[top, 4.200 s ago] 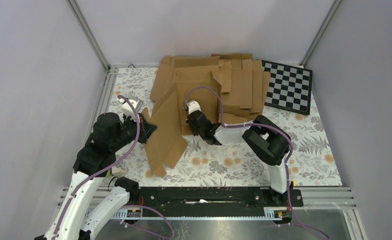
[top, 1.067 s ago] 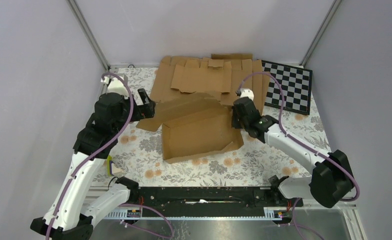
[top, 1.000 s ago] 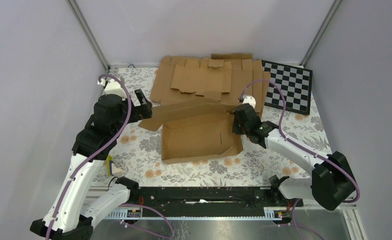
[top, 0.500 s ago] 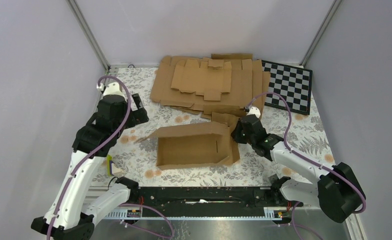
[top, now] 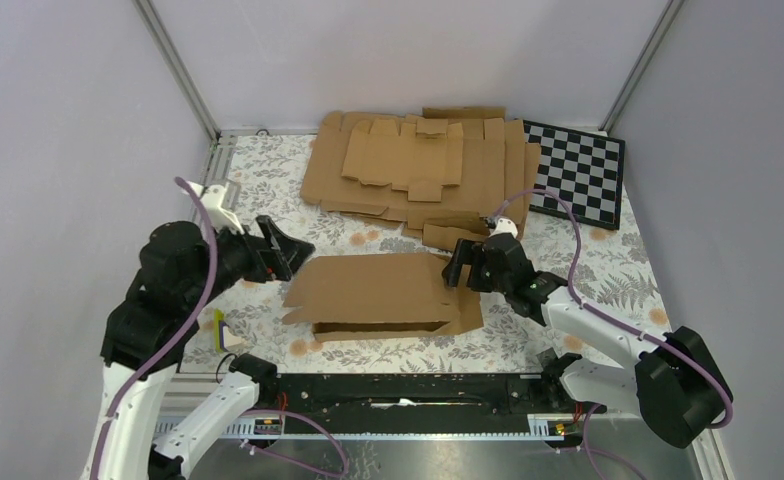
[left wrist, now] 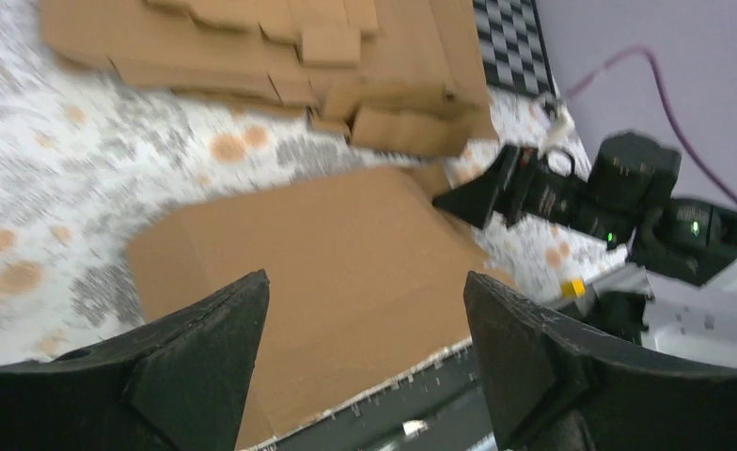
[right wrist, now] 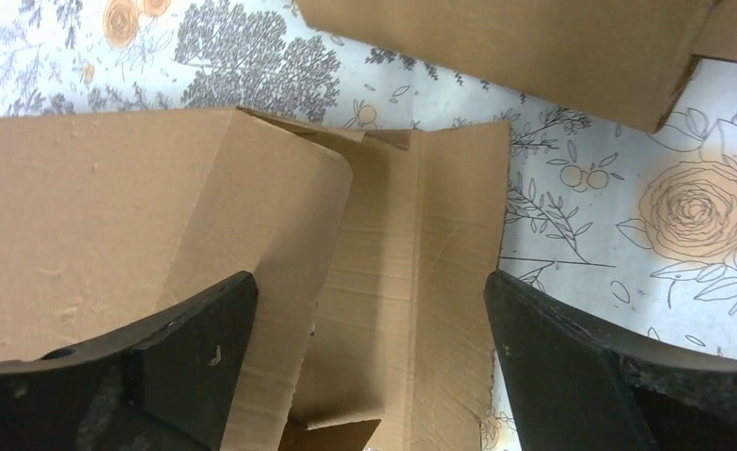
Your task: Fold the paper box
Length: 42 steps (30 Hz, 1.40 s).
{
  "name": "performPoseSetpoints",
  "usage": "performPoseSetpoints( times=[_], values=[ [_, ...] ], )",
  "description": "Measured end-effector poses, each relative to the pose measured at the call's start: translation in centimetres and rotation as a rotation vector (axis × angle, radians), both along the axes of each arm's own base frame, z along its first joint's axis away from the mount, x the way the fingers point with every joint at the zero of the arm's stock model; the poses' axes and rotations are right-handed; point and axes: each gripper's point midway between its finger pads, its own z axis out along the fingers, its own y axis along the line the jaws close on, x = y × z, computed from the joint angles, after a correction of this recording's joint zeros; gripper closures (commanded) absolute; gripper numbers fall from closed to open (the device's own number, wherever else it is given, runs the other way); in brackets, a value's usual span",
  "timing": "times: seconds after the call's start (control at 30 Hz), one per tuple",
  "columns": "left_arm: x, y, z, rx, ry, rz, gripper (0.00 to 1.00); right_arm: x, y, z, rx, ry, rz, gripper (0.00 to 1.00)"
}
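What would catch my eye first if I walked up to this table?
Probably the brown paper box, its big flap laid over the top, near the middle of the table, with the left hand and right hand open at either end. Behind it sprawls a pile of flat cardboard blanks, a checkerboard at the far right.

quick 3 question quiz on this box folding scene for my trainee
1. True or false: the left end effector is shut on the paper box.
2. The checkerboard lies: A) far right of the table B) near left C) under the paper box.
3. Fill in: the jaws of the right end effector stand ____.
Key: 1 false, it is open; 2 A; 3 open.
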Motion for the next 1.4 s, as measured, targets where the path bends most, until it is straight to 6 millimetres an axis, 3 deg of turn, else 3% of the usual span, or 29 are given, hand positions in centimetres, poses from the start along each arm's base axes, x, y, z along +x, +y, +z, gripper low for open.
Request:
performPoseSetpoints(
  times=[0.2,0.37,0.53,0.73,0.87,0.97,1.03,1.2,1.4],
  values=[
    [-1.5,-1.9,-5.2,-0.037,0.175,-0.096,0.17,-1.3,0.6,-0.1,0.03,0.001,0.077,0.0],
    [-2.3,-1.9,-5.6,-0.062,0.204,-0.091,0.15,-2.1,0.1,1.1,0.061,-0.034,0.075,0.0],
    [-2.3,-1.7,-5.9,-0.077,0.225,-0.068,0.1,-3.3,0.2,3.8,0.114,-0.096,0.122,0.0],
    [-1.6,-1.4,-8.1,-0.058,0.287,-0.018,0.09,-7.3,2.6,8.8,0.267,-0.204,0.402,0.0],
    [-1.2,-1.0,-8.2,-0.053,0.276,0.009,0.09,-9.8,3.9,11.5,0.321,-0.265,0.593,0.0],
    [-0.7,-1.0,-8.0,-0.052,0.261,0.021,0.08,-10.2,4.8,12.7,0.302,-0.293,0.681,0.0],
    [-0.2,-1.0,-7.9,-0.05,0.257,0.028,0.08,-10.5,6.0,13.1,0.251,-0.297,0.753,0.01],
    [1.3,-1.1,-7.4,-0.042,0.241,0.05,0.07,-11.8,11.1,13.1,0.086,-0.307,0.971,0.0],
    [2.2,-0.6,-6.8,-0.032,0.198,0.085,0.06,-13.8,13.0,10.4,-0.076,-0.321,1.105,0.0]
  ],
)
